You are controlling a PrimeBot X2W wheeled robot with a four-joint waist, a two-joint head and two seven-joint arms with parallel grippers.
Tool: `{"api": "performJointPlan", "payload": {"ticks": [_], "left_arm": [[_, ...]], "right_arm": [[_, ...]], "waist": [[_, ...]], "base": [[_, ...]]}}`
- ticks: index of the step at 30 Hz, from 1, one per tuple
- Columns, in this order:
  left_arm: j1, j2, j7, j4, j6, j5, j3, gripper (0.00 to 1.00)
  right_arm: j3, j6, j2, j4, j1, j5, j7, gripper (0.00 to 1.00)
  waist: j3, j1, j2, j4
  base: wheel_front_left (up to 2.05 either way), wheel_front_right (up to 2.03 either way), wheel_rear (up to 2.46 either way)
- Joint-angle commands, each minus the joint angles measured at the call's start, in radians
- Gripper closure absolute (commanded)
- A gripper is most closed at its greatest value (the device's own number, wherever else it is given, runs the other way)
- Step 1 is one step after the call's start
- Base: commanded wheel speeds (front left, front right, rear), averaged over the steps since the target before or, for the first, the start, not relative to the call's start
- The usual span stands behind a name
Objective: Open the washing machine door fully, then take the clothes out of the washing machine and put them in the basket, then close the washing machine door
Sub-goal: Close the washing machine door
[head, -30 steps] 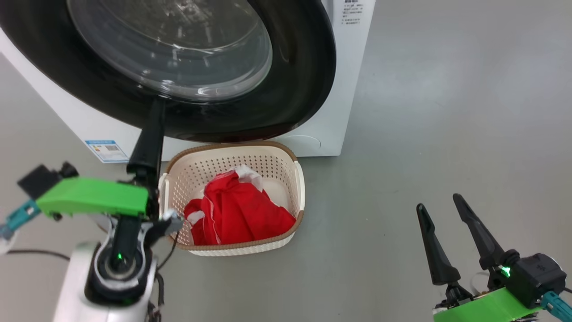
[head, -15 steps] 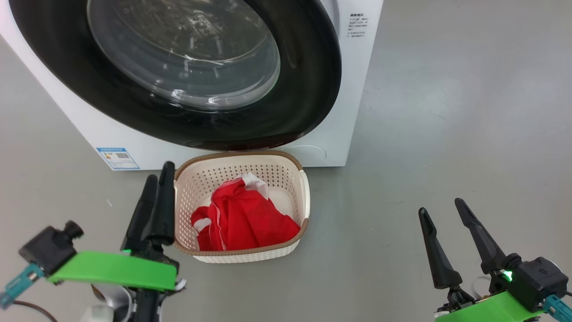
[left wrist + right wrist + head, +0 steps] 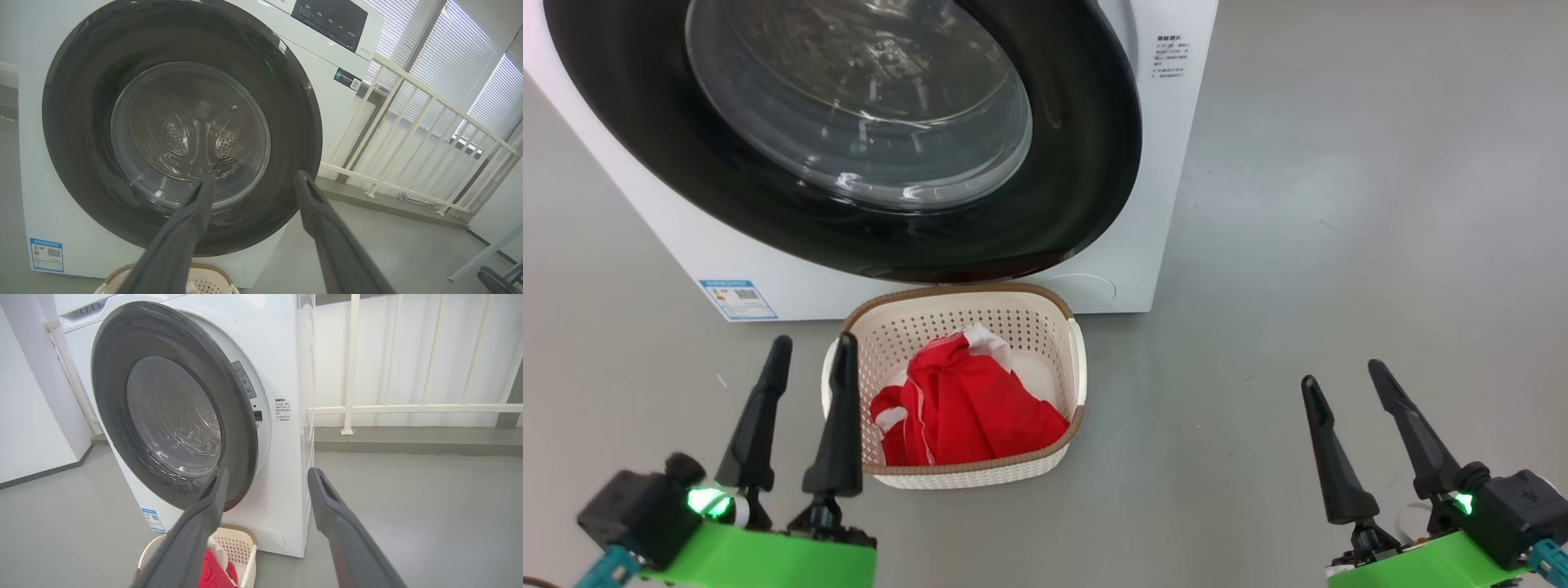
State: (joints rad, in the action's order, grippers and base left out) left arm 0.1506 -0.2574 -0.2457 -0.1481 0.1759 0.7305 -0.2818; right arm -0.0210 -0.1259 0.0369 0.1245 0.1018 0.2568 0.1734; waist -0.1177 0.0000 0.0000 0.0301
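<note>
- The clothes (image 3: 964, 408) are seen lying in the basket (image 3: 956, 292) as a red bundle with some white on it. The taking-out part looks done.
- The basket is set on the floor (image 3: 1339, 204), just in front of the washer (image 3: 1152, 237) and right below the door (image 3: 1086, 163).
- Through the glass of the door, only the bare metal drum (image 3: 171, 134) can be seen. No clothes are spotted inside, as far as can be told through the glass.
- The door is swung across the round hole of the washer. In the left wrist view it looks shut.
- In the right wrist view, the right edge of the door seems to stand a little way off the white front. A small dark latch hole (image 3: 257, 415) is seen just beside it. So it cannot be told if the door is clicked shut.
- The left gripper (image 3: 814, 338) is held wide open and nothing is held in it. It is held well above the basket, at about the height of the door. The basket is not touched by either finger.
- The right gripper (image 3: 1342, 371) is also held wide open and empty. It is kept well apart from the basket, over bare floor on the right.
- The door is not touched by either gripper.
- Most of the job looks finished. One last push on the door may be needed, if it is not latched.
</note>
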Motion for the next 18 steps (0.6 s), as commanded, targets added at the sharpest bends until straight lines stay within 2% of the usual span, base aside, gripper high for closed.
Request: {"api": "performJointPlan", "payload": {"ticks": [1, 5, 18], "left_arm": [[0.001, -0.033, -0.012, -0.032, 0.006, -0.059, 0.029, 0.0], [-0.024, -0.042, -0.015, -0.029, 0.018, -0.154, 0.023, 0.0], [-0.103, -0.034, -0.016, -0.011, 0.042, -0.326, 0.032, 0.0]], "right_arm": [[-0.016, -0.005, 0.013, 0.023, -0.002, 0.012, 0.012, 0.0], [-0.012, -0.005, 0.013, 0.021, 0.002, 0.012, 0.017, 0.0], [0.009, -0.005, 0.013, 0.022, 0.028, 0.005, 0.026, 0.0]], "waist": [[0.003, 0.0, 0.0, -0.004], [0.01, 0.0, 0.0, -0.009], [0.033, 0.0, 0.0, -0.015]], "base": [[0.0, 0.0, 0.0], [0.0, 0.0, 0.0], [0.0, 0.0, 0.0]]}}
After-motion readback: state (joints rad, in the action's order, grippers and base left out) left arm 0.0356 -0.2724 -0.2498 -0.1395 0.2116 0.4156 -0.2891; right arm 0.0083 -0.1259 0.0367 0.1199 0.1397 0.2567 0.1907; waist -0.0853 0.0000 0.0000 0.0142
